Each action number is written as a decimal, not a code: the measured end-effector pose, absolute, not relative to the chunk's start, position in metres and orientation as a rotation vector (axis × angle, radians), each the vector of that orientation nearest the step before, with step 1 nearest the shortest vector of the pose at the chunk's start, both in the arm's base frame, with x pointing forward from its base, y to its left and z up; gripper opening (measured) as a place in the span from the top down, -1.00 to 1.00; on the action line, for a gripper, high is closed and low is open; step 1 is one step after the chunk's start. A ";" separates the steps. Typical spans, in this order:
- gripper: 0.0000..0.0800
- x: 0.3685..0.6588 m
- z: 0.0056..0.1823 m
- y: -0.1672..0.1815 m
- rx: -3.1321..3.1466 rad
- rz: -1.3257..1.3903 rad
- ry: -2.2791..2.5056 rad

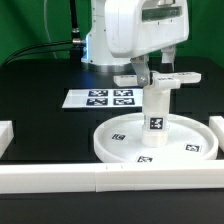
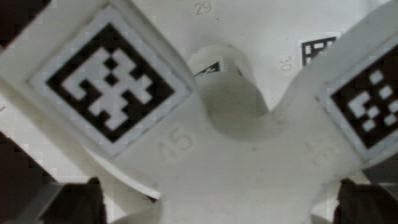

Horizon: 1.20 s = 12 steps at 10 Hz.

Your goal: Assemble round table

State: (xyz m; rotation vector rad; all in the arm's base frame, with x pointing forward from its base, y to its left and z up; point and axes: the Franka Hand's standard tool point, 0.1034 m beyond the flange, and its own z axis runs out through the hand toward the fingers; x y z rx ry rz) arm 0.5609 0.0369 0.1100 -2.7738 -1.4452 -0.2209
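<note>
Tool (image 1: 153,76) spread wide over the foot piece (image 1: 160,79) atop the leg (image 1: 156,112) — a nudge could topple both onto the disc (image 1: 120,135).

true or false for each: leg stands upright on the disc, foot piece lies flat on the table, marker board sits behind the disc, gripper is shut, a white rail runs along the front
1. The leg stands upright on the disc. True.
2. The foot piece lies flat on the table. False: it is up at the top of the leg, under the gripper.
3. The marker board lies behind the disc in the exterior view. True.
4. The gripper is shut. False: it is open, with the foot piece between its fingers.
5. A white rail runs along the front. True.
</note>
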 end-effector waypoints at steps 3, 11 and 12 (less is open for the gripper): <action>-0.62 0.561 0.108 0.032 -2.767 -0.218 -1.458; -0.11 0.560 0.105 0.029 -2.769 -0.213 -1.454; -0.11 0.560 0.105 0.029 -2.780 -0.213 -1.431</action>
